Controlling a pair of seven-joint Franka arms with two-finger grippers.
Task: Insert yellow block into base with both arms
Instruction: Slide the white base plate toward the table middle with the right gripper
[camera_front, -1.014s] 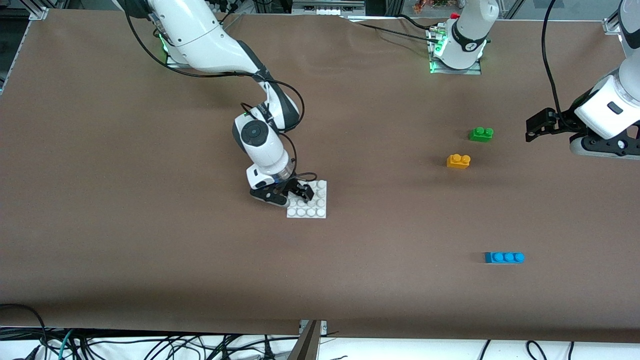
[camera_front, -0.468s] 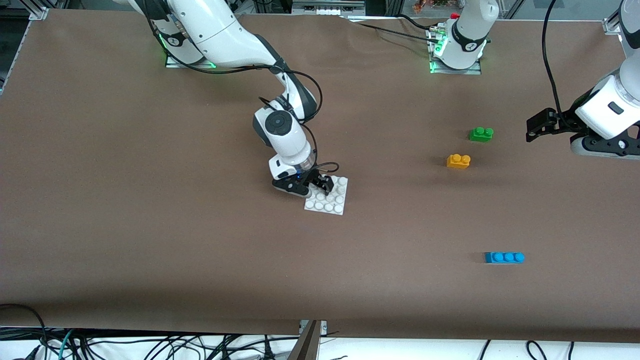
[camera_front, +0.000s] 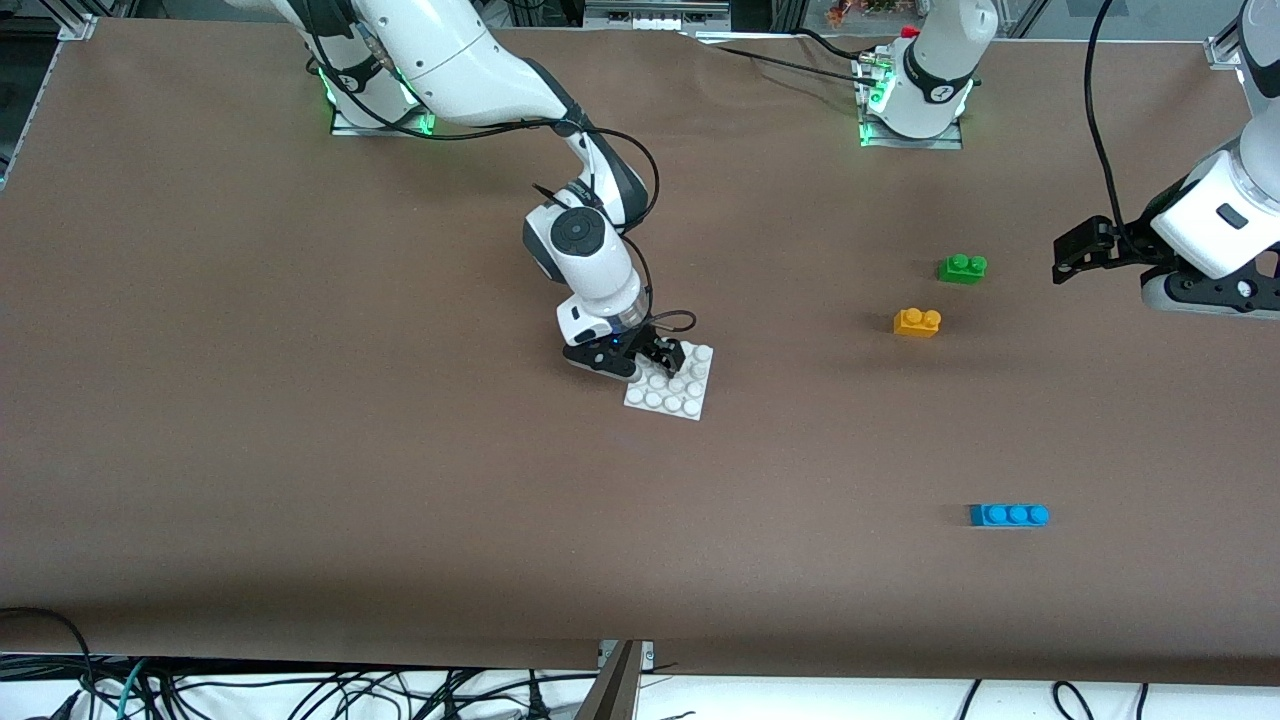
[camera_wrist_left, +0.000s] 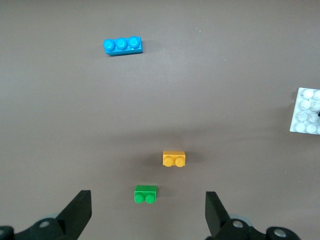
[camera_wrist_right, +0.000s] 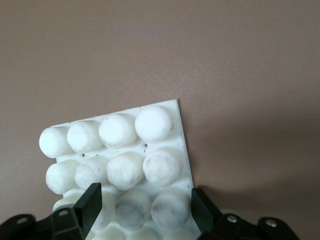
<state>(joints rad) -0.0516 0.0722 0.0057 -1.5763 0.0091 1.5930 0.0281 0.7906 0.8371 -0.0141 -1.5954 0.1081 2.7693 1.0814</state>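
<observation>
The yellow block (camera_front: 917, 322) sits on the brown table toward the left arm's end; it also shows in the left wrist view (camera_wrist_left: 174, 158). The white base (camera_front: 678, 392) lies near the table's middle, slightly rotated. My right gripper (camera_front: 652, 357) is shut on the base at its edge farther from the front camera. In the right wrist view the fingers (camera_wrist_right: 93, 200) clamp a pair of studs of the base (camera_wrist_right: 125, 145), and my right gripper (camera_wrist_right: 145, 202) is low over it. My left gripper (camera_front: 1075, 250) is open and empty in the air, and the arm waits; in its own view my left gripper (camera_wrist_left: 146, 202) frames the green brick.
A green two-stud brick (camera_front: 962, 268) lies just farther from the front camera than the yellow block, seen also in the left wrist view (camera_wrist_left: 145, 194). A blue three-stud brick (camera_front: 1009, 515) lies nearer to the front camera, seen also in the left wrist view (camera_wrist_left: 123, 45).
My right gripper has moved toward the left arm's end of the table, and the base has moved and turned with it. The left arm and the bricks have not moved.
</observation>
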